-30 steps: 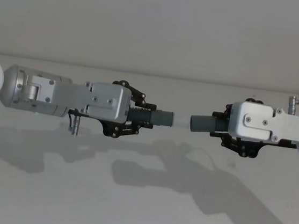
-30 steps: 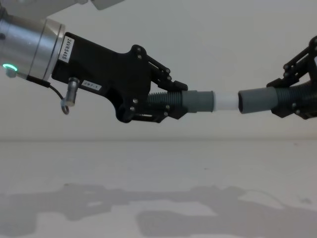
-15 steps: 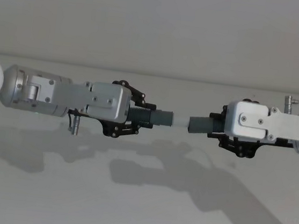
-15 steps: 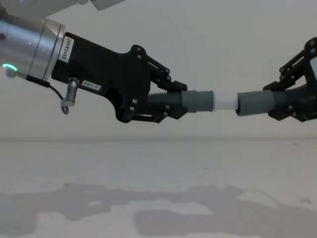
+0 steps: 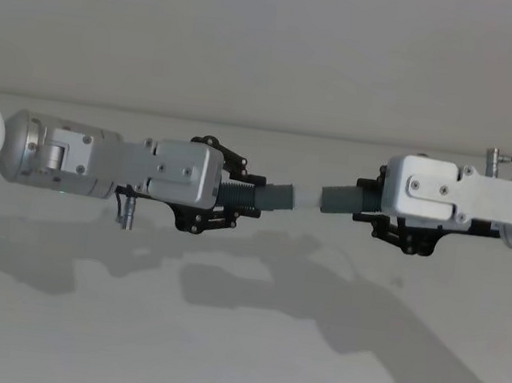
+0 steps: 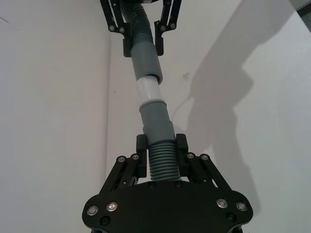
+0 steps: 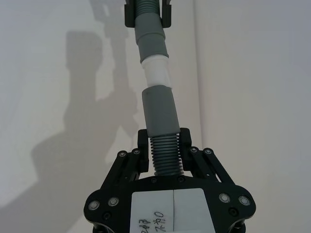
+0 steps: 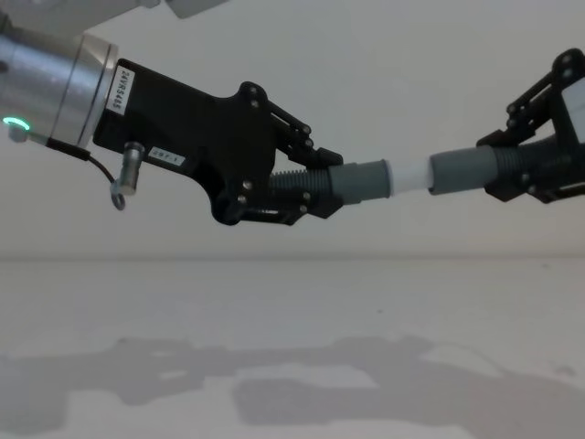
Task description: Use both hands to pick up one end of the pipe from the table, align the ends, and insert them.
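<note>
The left gripper (image 8: 315, 187) hangs in the air above the table (image 8: 292, 366), its black fingers (image 6: 141, 162) clenched on the ribbed body of the left hose piece (image 6: 160, 155), with a green ring light (image 8: 14, 122) glowing on the silver arm behind it. Straight out from its fingertips, toward the other arm, runs the smooth grey cuff (image 8: 356, 181) of that piece, and beyond the cuff the narrower white tip (image 8: 409, 176). In the left wrist view the cuff (image 6: 156, 119) sits just ahead of the fingers and the white tip (image 6: 148, 90) reaches on to the far socket (image 6: 145, 60). The white tip meets the mouth of the open socket (image 8: 462, 171); its far end is at or just inside the mouth, with most of the white length showing between the two grey cuffs, and how deep it goes cannot be told. The two pieces meet at a slight angle, the left one tilting upward toward the joint in the chest view. The socket belongs to the right hose piece (image 7: 164, 153), which projects straight ahead of the right gripper (image 5: 374, 208); that gripper's fingers (image 7: 185, 141) are closed on the ribbed section just behind the socket cuff (image 7: 159, 109). Both grippers face each other at about the same height, well clear of the table, whose surface carries their shadows (image 5: 254, 293) below.
</note>
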